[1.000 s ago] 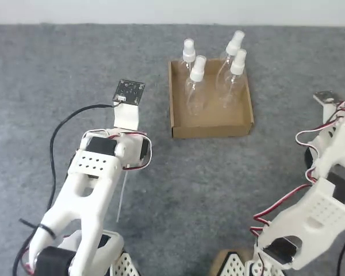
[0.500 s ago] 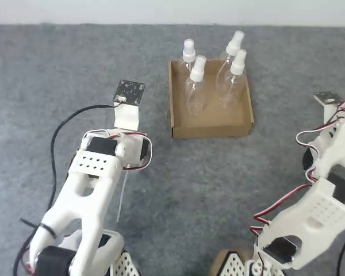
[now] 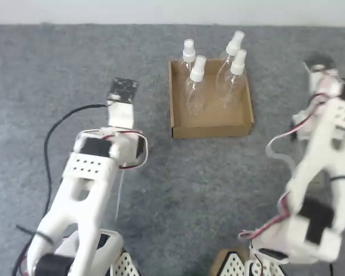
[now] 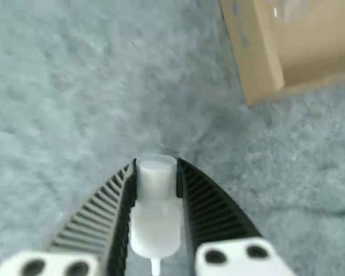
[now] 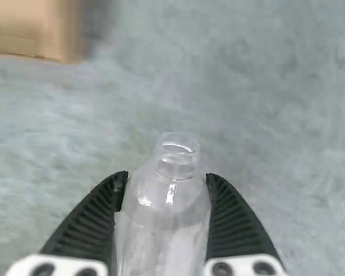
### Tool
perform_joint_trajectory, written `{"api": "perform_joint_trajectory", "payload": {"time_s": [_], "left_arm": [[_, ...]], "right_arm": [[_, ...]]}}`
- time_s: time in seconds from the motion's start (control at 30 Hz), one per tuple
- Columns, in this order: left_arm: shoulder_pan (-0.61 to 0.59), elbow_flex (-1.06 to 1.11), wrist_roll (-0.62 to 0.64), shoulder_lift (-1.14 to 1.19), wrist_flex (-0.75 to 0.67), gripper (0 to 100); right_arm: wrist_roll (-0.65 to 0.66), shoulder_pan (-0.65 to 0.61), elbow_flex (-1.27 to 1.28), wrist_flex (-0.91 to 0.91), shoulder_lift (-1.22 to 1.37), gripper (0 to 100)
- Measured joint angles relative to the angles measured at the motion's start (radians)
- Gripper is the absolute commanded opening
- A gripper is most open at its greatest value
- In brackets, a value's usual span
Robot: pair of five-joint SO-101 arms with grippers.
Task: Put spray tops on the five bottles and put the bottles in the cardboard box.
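My left gripper [image 4: 155, 167] is shut on a white spray top [image 4: 155, 201], held above the grey carpet near a corner of the cardboard box [image 4: 276, 52]. Its thin dip tube [image 3: 119, 198] hangs below the left arm [image 3: 98, 161] in the high view. My right gripper [image 5: 167, 178] is shut on a clear bottle [image 5: 173, 172] whose neck is open and has no top. The cardboard box [image 3: 213, 129] sits at the far middle of the table. Several capped bottles [image 3: 195, 86] stand inside it. The right arm [image 3: 328, 144] stands to the right of the box.
Grey carpet [image 3: 207, 184] covers the whole table. A black cable [image 3: 63, 123] runs along the left arm. The arm bases [image 3: 236, 264] sit at the near edge. Open carpet lies between the two arms in front of the box.
The right arm has swung up and toward the far side, beside the box. The left arm has shifted slightly to the left. The box and its bottles have not moved.
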Motion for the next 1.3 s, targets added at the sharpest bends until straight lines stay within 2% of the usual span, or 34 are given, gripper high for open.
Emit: {"api": "perform_joint_trajectory", "payload": {"time_s": [0.23,0.37,0.53,0.67,0.87,1.03,1.3], "left_arm": [[-0.038,-0.011,0.000,-0.253,0.072,1],[-0.061,-0.127,-0.017,-0.384,0.144,1],[-0.095,-0.322,-0.021,-0.434,0.192,1],[-0.092,-0.453,0.012,-0.434,0.192,1],[-0.094,-0.563,0.144,-0.439,0.155,1],[-0.097,-0.496,0.253,-0.434,0.023,1],[-0.026,-0.301,0.296,-0.427,-0.164,1]], "right_arm": [[-0.161,-0.347,0.362,-0.127,-0.445,0.6],[-0.244,-0.588,0.520,-0.210,-0.661,0.6],[-0.313,-0.853,0.680,-0.342,-0.763,0.6],[-0.321,-1.019,0.838,-0.568,-0.778,0.6],[-0.321,-1.145,1.020,-0.845,-0.779,0.6],[-0.321,-1.162,1.040,-0.879,-0.779,0.6],[-0.327,-1.162,1.054,-0.881,-0.779,0.6]]}}
